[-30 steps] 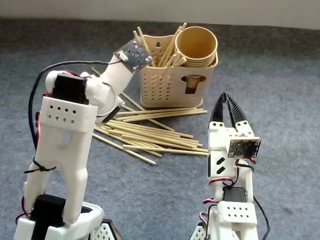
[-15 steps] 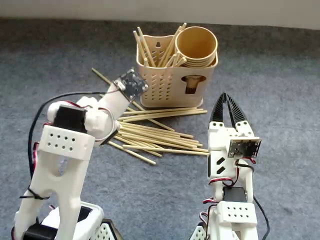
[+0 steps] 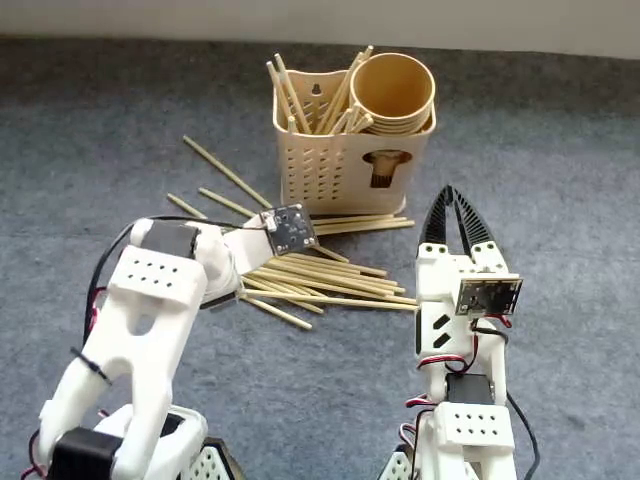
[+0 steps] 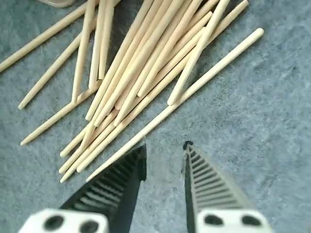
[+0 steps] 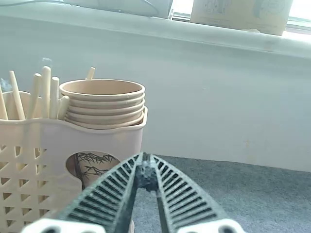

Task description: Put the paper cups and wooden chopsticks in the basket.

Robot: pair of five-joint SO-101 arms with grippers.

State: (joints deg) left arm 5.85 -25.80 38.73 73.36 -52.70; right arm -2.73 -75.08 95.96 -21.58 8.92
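Note:
Loose wooden chopsticks (image 3: 320,275) lie in a pile on the grey carpet in front of the cream basket (image 3: 345,170). Stacked paper cups (image 3: 392,95) and several upright chopsticks (image 3: 300,95) stand inside the basket. My left arm's wrist (image 3: 290,228) hangs low over the pile's left end. My left gripper (image 4: 165,146) is open just above the carpet, with the chopsticks (image 4: 146,73) right beyond its tips and nothing between its fingers. My right gripper (image 3: 452,215) is shut and empty, right of the pile, pointing at the basket (image 5: 58,160) and cups (image 5: 104,102).
Grey carpet covers the whole table. A pale wall runs behind the basket (image 5: 233,97). Three chopsticks (image 3: 225,172) stick out of the pile to the left of the basket. The right arm's gripper is close to the pile's right end.
My left arm has swung down from the basket's rim to the chopstick pile on the carpet. The right arm has not moved.

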